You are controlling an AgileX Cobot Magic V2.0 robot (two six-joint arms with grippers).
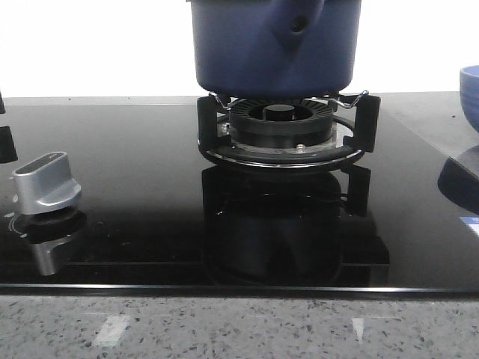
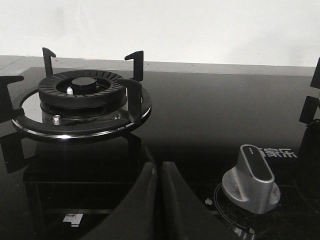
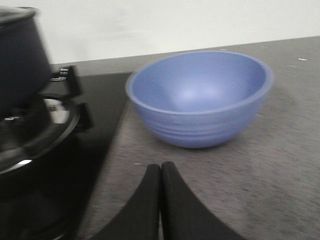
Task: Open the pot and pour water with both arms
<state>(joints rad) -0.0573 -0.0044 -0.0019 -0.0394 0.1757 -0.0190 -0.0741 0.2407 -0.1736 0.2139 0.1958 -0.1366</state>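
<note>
Looking forward, you see the pot (image 1: pixel 275 46) on the right burner (image 1: pixel 283 127), handle stub facing you. Left wrist: fingers (image 2: pixel 159 200) clenched, empty, near a bare burner (image 2: pixel 82 100) — no pot. Right wrist: fingers (image 3: pixel 161 200) clenched, empty — pot left, bowl (image 3: pixel 200 97) ahead; this arm seems nearer.

Your speckled grey tabletop (image 1: pixel 224 329) carries a black glass hob (image 1: pixel 135 224) set back from its front edge — a blue bowl (image 1: pixel 471 93) sits on the tabletop at its right edge.
</note>
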